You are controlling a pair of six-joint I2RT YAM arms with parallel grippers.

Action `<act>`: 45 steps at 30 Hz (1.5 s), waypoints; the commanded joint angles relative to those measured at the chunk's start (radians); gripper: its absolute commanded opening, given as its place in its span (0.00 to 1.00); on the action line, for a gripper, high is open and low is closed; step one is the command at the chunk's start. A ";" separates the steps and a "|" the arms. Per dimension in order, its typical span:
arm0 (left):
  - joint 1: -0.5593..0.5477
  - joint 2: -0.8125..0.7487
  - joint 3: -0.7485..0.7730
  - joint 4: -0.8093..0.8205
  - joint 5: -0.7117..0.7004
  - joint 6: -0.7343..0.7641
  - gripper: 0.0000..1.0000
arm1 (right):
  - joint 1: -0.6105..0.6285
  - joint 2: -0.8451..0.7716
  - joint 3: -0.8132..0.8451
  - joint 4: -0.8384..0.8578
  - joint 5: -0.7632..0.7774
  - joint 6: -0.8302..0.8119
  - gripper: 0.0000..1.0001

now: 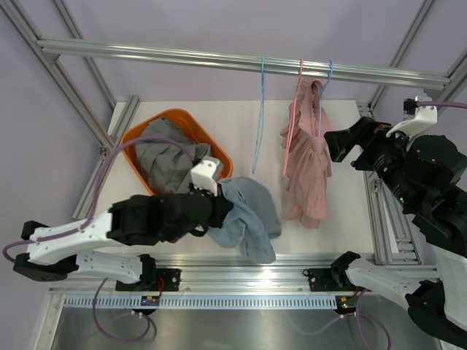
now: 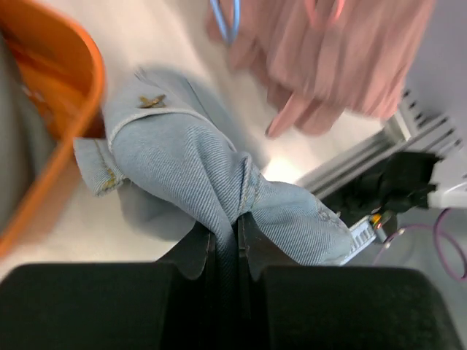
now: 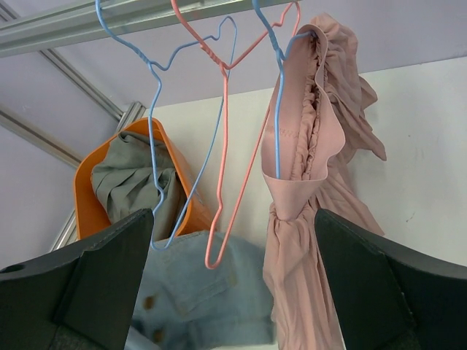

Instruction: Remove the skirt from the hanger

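Observation:
A light blue denim skirt (image 1: 248, 215) is off the hangers and bunched over the table beside the orange basket. My left gripper (image 1: 219, 211) is shut on a fold of it, seen close in the left wrist view (image 2: 228, 233), with the skirt (image 2: 182, 160) spilling out in front. It also shows low in the right wrist view (image 3: 197, 306). An empty blue hanger (image 1: 259, 117) and an empty pink hanger (image 1: 292, 124) hang on the rail (image 1: 219, 58). My right gripper (image 1: 332, 146) is open and empty, just right of the hangers (image 3: 233, 215).
A pink garment (image 1: 306, 168) hangs on a second blue hanger (image 3: 277, 109) at the right of the rail. The orange basket (image 1: 142, 131) at the back left holds grey cloth (image 1: 164, 157). Aluminium frame posts stand at the table corners.

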 commanded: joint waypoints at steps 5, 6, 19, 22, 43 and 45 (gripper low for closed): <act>0.069 0.011 0.409 -0.184 -0.258 0.317 0.00 | -0.002 0.007 0.034 -0.007 0.006 -0.011 0.99; 0.131 0.014 0.476 -0.174 -0.250 0.357 0.00 | -0.004 0.009 0.034 -0.007 0.003 -0.010 0.99; 0.934 0.257 0.886 -0.050 0.400 0.715 0.00 | -0.002 0.015 0.031 -0.013 0.004 -0.014 0.99; 1.099 0.252 0.781 0.022 0.543 0.640 0.00 | -0.002 0.022 0.034 -0.021 0.021 -0.022 0.99; 1.250 0.010 -0.014 0.439 0.927 0.226 0.00 | 0.000 0.019 0.028 -0.025 0.067 -0.017 0.99; 1.252 -0.045 -0.198 0.470 0.920 0.181 0.00 | -0.002 0.019 0.020 -0.024 0.067 -0.017 0.99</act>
